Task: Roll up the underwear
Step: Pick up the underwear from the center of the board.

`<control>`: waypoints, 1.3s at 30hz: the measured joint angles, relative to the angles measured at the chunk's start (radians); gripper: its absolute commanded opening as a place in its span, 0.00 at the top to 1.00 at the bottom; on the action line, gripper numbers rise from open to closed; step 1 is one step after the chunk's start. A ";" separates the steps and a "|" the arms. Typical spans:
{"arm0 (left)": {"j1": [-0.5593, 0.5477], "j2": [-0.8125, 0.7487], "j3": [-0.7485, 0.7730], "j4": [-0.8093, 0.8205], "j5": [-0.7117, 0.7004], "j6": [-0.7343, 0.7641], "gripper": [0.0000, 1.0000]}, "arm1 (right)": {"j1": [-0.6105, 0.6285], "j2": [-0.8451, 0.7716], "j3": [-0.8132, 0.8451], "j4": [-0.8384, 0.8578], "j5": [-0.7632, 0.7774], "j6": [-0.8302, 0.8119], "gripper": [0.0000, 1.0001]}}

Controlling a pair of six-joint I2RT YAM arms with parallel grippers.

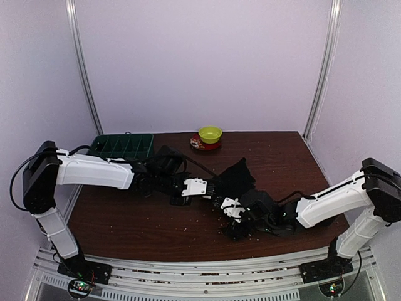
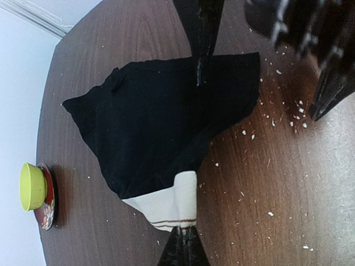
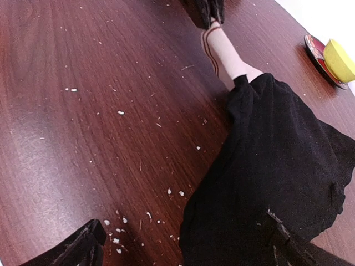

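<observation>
while left fingers (image 2: 183, 250) clamp the underwear (image 2: 166, 122), right fingers (image 3: 83, 249) gape wide — gripping nothing

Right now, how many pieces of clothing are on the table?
1 visible: a black garment with a white band, centre of the table, pinched by the left gripper. Another may be hidden.

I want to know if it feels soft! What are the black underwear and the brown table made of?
The underwear looks like soft, matte cloth, maybe cotton: it wrinkles and drapes, and its white band has thin stripes along the edge. The table looks like smooth brown wood or a wood-print top: long grain streaks show, with a slight sheen.
</observation>
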 measured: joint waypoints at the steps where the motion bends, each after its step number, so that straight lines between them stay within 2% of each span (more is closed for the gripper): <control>1: 0.003 0.000 0.003 -0.005 0.008 -0.002 1.00 | 0.007 0.015 0.002 0.009 0.017 -0.006 0.00; 5: 0.019 0.000 0.004 -0.028 0.036 -0.012 1.00 | 0.011 0.075 0.019 0.040 0.084 -0.010 0.02; 6: 0.023 0.000 0.005 -0.035 0.043 -0.015 1.00 | 0.011 0.091 0.027 0.047 0.104 -0.009 0.06; 9: 0.029 0.000 0.016 -0.056 0.060 -0.019 1.00 | 0.013 0.143 0.063 0.052 0.181 0.008 0.31; 11: 0.030 0.000 0.023 -0.057 0.068 -0.020 1.00 | 0.015 0.175 0.094 0.048 0.230 0.018 0.44; 15: 0.038 0.000 0.032 -0.061 0.088 -0.026 1.00 | 0.016 0.203 0.124 0.040 0.319 0.055 0.55; 19: 0.063 0.000 0.038 -0.066 0.108 -0.036 1.00 | 0.016 0.203 0.124 0.010 0.378 0.076 0.61; 21: 0.076 0.000 0.039 -0.072 0.114 -0.041 1.00 | 0.016 0.203 0.124 -0.011 0.397 0.085 0.67; 22: 0.082 0.000 0.040 -0.075 0.118 -0.042 1.00 | 0.016 0.203 0.125 -0.025 0.407 0.093 0.75; 24: 0.089 0.000 0.040 -0.081 0.127 -0.045 1.00 | 0.016 0.202 0.127 -0.057 0.417 0.110 1.00; 32: 0.092 0.000 0.052 -0.087 0.151 -0.070 1.00 | 0.016 0.171 0.211 -0.225 0.412 0.138 1.00; 39: 0.092 -0.062 0.086 -0.092 0.143 -0.139 1.00 | 0.016 0.036 0.410 -0.447 0.312 0.152 1.00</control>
